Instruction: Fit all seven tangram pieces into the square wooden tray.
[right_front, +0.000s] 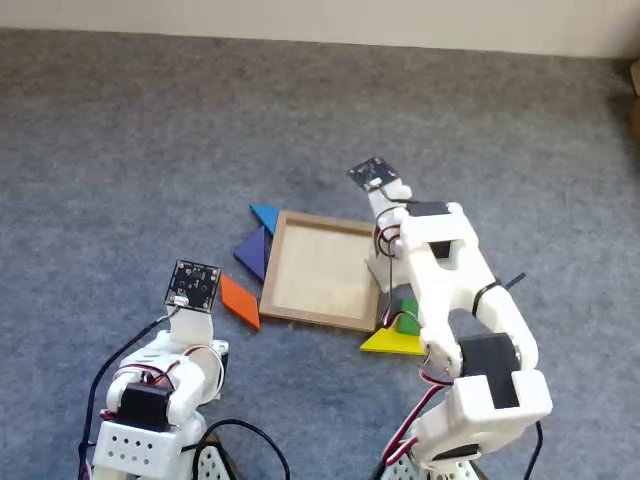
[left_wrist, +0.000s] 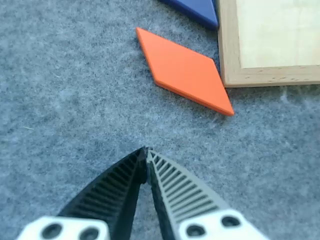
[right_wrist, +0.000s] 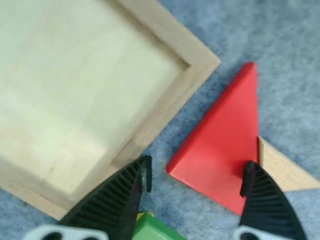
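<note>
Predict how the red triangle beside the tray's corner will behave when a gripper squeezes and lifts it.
The red triangle looks like a stiff slab with crisp edges, so it probably won't bend. Lying flat on the carpet, it should slide rather than roll or tip. Its slanting sides may squirt out of the right gripper, open over it.

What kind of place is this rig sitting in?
Probably an indoor room, a home or small lab setup rather than a factory floor. The cues are the grey carpet-like covering underneath, a pale wall strip along the far edge, and a toy-scale wooden tray with an orange piece beside it.
</note>
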